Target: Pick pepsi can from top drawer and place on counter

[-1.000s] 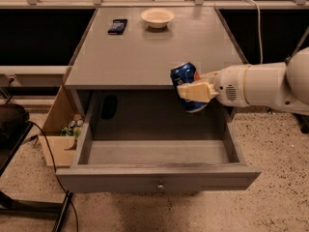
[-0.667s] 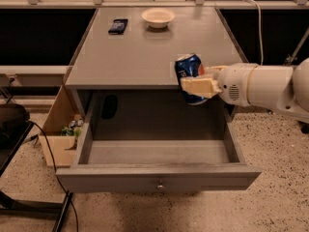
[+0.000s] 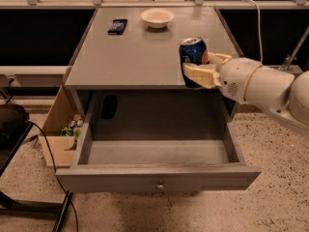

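The pepsi can (image 3: 191,54) is dark blue with a silver top, held nearly upright in my gripper (image 3: 202,66) over the front right part of the counter (image 3: 135,52). The gripper's tan fingers (image 3: 198,74) are shut on the can, reaching in from the right on the white arm. The can's base is clear of the counter. The top drawer (image 3: 154,175) is pulled open below, its grey front panel bearing a small knob (image 3: 160,186). Its inside shows a grey floor with a dark oval object at the back left.
A flat black device (image 3: 117,26) and a cream bowl (image 3: 157,17) sit at the back of the counter. A cardboard box (image 3: 60,139) with small items stands on the floor at left. A dark stand (image 3: 19,129) with cables is at far left.
The gripper has carried the can up and back, from in front of the counter's edge to above the counter's front right part, and the can has turned more upright.
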{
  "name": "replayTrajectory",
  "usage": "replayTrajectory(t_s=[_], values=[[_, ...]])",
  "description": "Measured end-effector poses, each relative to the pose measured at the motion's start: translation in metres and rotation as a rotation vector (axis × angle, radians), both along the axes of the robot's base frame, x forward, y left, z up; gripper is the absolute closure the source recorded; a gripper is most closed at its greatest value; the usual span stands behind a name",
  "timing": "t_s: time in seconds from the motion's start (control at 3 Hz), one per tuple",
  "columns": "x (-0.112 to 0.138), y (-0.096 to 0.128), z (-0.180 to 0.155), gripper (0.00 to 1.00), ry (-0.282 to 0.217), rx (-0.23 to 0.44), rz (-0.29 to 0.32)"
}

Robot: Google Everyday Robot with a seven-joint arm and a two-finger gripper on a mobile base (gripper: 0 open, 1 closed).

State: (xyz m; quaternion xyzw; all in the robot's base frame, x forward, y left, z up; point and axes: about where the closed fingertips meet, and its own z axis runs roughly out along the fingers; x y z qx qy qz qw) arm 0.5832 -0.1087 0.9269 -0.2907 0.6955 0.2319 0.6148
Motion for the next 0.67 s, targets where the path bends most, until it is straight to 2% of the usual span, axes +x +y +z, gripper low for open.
replayTrajectory(t_s=[0.33,0.67], values=[[0.010,-0.004,0.006,1.00,-0.079,0.054,-0.021],[0.021,-0.007,0.008,1.00,-0.138,0.104,-0.021]])
